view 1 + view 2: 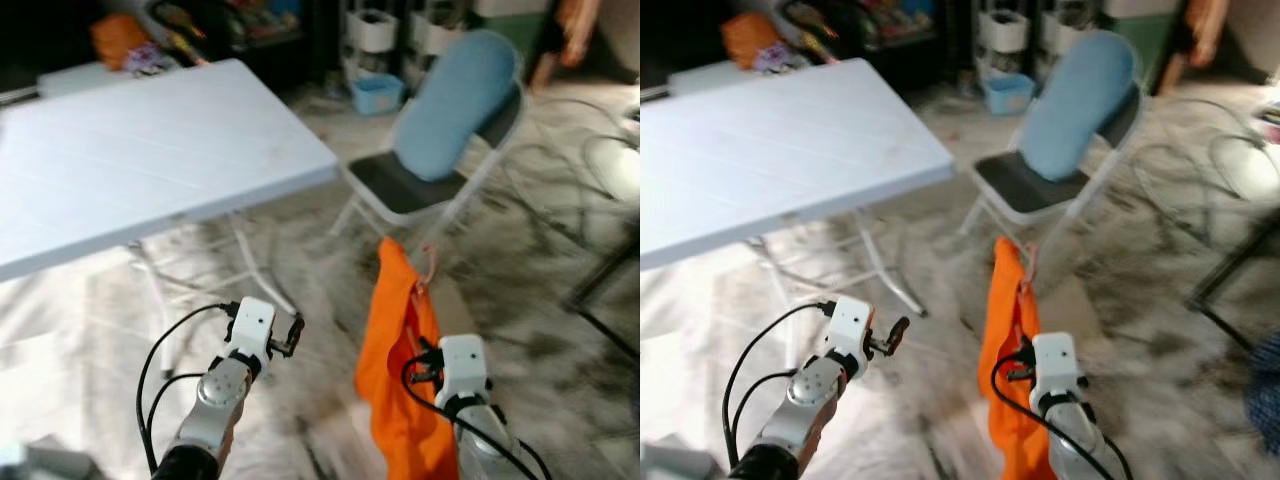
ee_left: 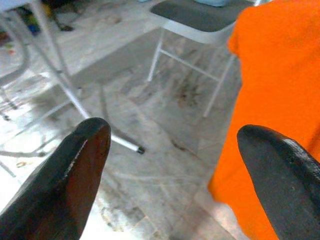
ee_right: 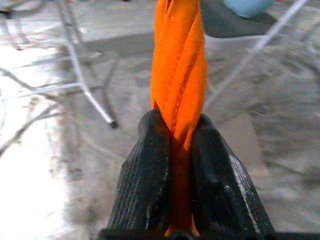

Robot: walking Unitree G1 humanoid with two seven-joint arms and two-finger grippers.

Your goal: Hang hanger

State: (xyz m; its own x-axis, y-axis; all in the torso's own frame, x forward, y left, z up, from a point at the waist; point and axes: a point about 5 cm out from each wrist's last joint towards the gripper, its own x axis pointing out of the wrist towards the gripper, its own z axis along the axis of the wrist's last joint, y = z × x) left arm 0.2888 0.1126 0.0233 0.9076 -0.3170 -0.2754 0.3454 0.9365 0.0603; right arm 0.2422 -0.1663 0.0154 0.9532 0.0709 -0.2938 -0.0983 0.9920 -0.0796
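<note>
An orange garment hangs on a hanger whose pinkish hook sticks up at its top, low in the middle of the head views. My right gripper is shut on the bunched orange cloth, which rises straight up from between the black fingers. The right wrist sits just right of the garment. My left gripper is held out to the left of the garment, apart from it, open and with nothing between its fingertips. In the left wrist view the orange garment hangs beside one finger.
A white folding table stands at the left, its legs near my left arm. A folding chair with a blue back stands ahead. A dark rack frame is at the right. Storage bins line the back.
</note>
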